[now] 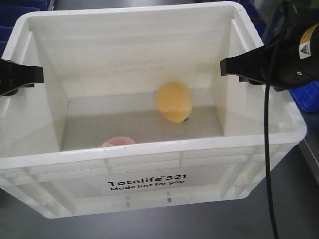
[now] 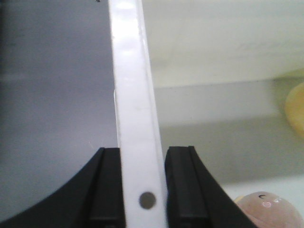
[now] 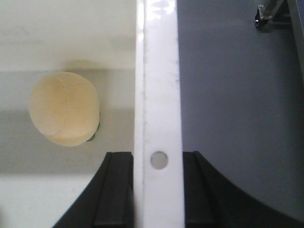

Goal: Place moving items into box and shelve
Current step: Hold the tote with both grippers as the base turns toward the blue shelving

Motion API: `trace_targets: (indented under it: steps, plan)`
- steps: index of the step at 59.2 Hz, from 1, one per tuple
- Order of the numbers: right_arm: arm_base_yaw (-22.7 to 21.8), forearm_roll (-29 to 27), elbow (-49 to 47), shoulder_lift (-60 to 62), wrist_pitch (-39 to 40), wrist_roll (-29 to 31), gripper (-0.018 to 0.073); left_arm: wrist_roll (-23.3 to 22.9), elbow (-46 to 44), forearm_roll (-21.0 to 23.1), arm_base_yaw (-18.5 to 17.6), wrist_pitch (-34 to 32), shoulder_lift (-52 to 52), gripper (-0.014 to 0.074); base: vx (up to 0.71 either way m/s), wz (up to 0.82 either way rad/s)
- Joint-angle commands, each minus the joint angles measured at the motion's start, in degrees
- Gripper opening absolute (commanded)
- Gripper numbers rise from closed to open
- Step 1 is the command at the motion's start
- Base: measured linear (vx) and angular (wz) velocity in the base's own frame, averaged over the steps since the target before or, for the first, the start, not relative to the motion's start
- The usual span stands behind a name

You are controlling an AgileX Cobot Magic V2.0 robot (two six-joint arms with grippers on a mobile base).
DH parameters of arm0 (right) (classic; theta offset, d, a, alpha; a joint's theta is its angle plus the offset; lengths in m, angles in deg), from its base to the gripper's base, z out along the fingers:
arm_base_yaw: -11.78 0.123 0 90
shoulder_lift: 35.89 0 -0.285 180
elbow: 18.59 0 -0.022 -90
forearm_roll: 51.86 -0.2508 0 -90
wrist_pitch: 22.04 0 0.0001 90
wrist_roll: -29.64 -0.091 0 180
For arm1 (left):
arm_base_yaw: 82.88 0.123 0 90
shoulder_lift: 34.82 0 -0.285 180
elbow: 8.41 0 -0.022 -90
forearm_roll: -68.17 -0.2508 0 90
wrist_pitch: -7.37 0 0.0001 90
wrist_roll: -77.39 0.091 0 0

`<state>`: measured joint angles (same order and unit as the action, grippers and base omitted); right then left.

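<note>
Box (image 1: pixel 149 149) over grey surface (image 1: pixel 199 219), blue crates (image 1: pixel 308 99) behind; left hand (image 2: pixel 142 190) and right hand (image 3: pixel 158 190) clench its rims

1. Front outer wall of the white tote (image 1: pixel 214 172) — black print in two lines: "Totelife 521" above "Made just for you". The tiny mark after "Totelife" is too small to read.
2. Inner far wall of the same tote: faint raised lettering, illegible.
3. Yellow label (image 1: pixel 308 41) on the right arm (image 1: pixel 294 64) — triangular warning sign, with wording too small to read.
</note>
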<state>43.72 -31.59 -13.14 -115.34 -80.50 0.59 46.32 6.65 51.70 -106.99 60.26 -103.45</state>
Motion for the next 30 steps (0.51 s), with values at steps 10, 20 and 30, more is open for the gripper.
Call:
trace_targets:
  steps: [10,20,30]
  plan:
    - [-0.44,5.38,-2.17,2.25,5.12,0.03,0.0057,0.31,-2.48,-4.32,-0.15,-5.45,1.81,0.0148,0.37,-0.07]
    - [-0.44,5.38,-2.17,2.25,5.13,0.03,0.0057,0.31,-2.48,-4.32,-0.15,-5.45,1.81,0.0148,0.38,-0.07]
    - [-0.44,5.38,-2.17,2.25,5.13,0.03,0.0057,0.31,-2.48,-4.32,-0.15,-5.45,1.81,0.0148,0.39,-0.08]
